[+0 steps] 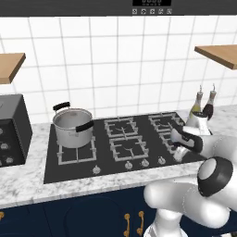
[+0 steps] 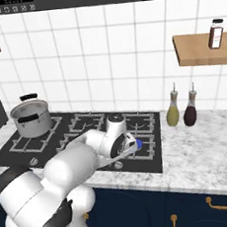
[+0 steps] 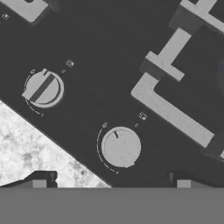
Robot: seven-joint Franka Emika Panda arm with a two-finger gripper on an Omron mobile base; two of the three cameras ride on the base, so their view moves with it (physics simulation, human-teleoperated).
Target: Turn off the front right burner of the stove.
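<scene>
Silver knob [image 3: 120,147] lies between wide-set fingers [image 3: 43,178]; steel pot [image 1: 72,126] and bottles [image 2: 173,109], probably oil, stand well apart.

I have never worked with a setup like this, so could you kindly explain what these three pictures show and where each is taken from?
This is a simulated kitchen. The white arm is a robot that ends in a two-finger gripper. Two pictures come from cameras on its base, behind it to the left and right. The third comes from a camera on the hand, looking down along the gripper.

On the marble counter sits the stove, a black glass cooktop with grey grates. A steel pot stands on its back left grate. Two bottles stand right of it. The front right burner shows a blue flame beside the arm's wrist.

The hand view shows two silver knobs just ahead of the gripper's dark fingertips, which stand apart and hold nothing.
</scene>
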